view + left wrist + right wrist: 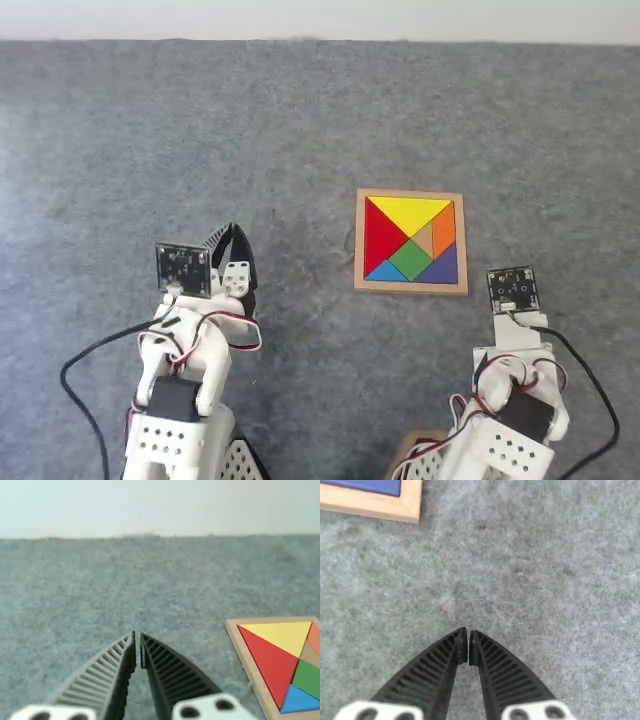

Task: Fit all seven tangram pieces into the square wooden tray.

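Observation:
The square wooden tray (361,240) lies on the grey carpet right of centre, packed with coloured tangram pieces: a yellow triangle (409,212) at the far side, a red triangle (382,239), an orange piece (444,229), a tan piece (424,241), a green piece (410,260), a blue piece (384,271) and a purple piece (442,267). The tray's corner (240,645) is seen from the left wrist, its edge (375,507) from the right wrist. My left gripper (138,647) is shut and holds nothing, left of the tray (232,240). My right gripper (468,645) is shut and holds nothing, over bare carpet near the tray's near right corner.
Grey carpet (200,130) covers the whole table, with a pale wall along its far edge. A wooden object (415,447) peeks out beside the right arm's base.

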